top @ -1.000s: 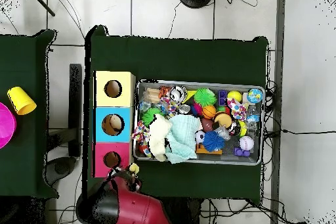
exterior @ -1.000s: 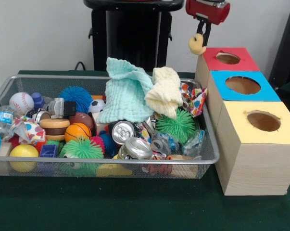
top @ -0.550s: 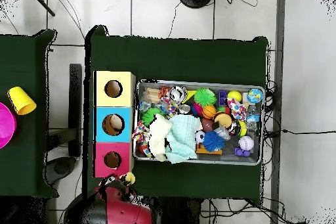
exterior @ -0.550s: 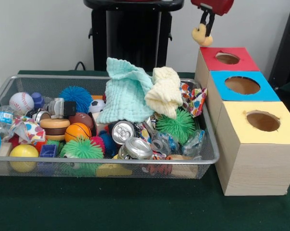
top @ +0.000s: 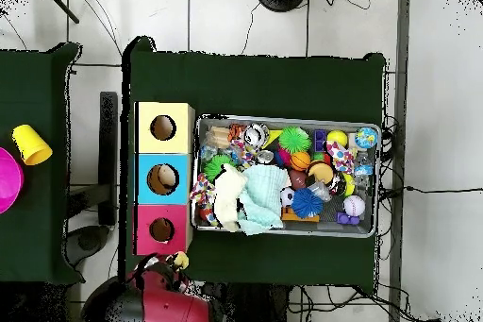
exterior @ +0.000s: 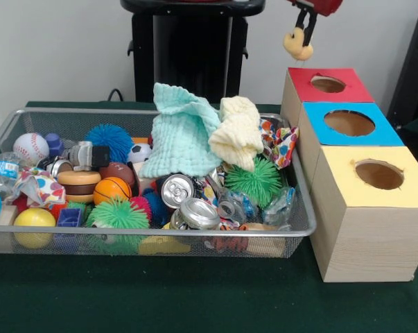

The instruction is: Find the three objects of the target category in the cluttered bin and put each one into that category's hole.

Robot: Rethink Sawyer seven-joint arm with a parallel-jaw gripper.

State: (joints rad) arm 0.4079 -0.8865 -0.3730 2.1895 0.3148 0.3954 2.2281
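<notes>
One small yellow toy (exterior: 297, 43) hangs pinched in the claw (exterior: 302, 31) above the red box (exterior: 328, 85); it looks soft and light; a pinch across its middle should hold.

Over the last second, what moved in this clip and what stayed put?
The gripper, shut on a small yellow object, rose and drifted back behind the red box, away from the bin; the overhead view shows the same retreat. It kept its hold. The cloths, balls and cans in the bin, and the blue and yellow boxes, did not move.
</notes>
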